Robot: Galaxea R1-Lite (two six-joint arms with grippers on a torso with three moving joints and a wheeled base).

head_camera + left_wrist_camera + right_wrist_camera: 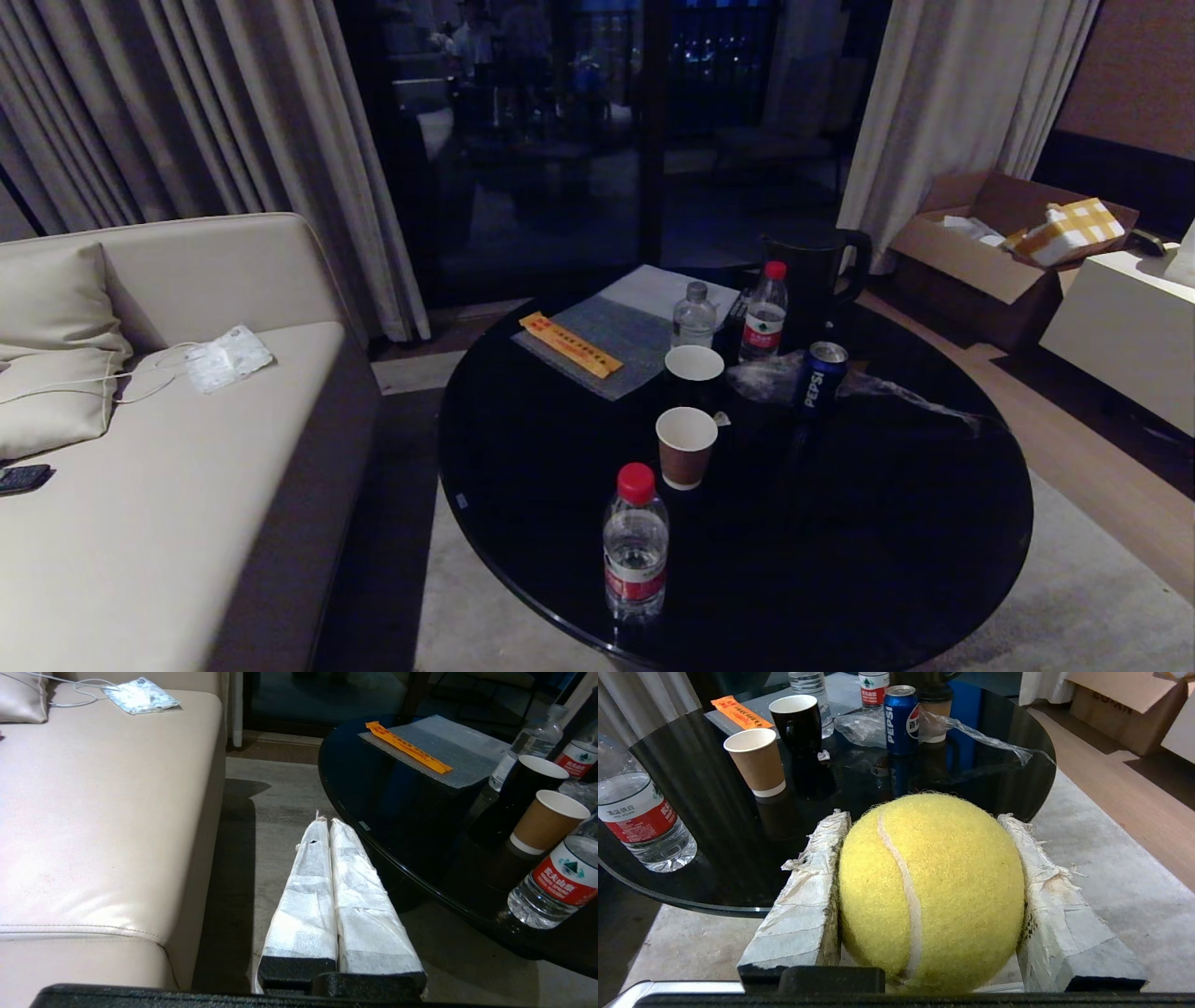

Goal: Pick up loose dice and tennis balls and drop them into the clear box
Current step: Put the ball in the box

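A fuzzy yellow-green tennis ball [931, 891] fills the right wrist view, and my right gripper [924, 816] is shut on it, one taped finger pressed against each side. It hangs just off the near edge of the black round table [714, 891], above pale carpet. In the left wrist view my left gripper [328, 822] is shut and empty, its white-wrapped fingers together over the carpet between sofa and table. Neither arm shows in the head view. The dice and the clear box are out of view.
The black table [887, 523] carries a red-capped water bottle [636, 541] near its front, a brown paper cup [686, 446], a black cup [694, 375], a Pepsi can [822, 373], two more bottles and a kettle [812, 271]. A beige sofa [168, 523] stands at the left.
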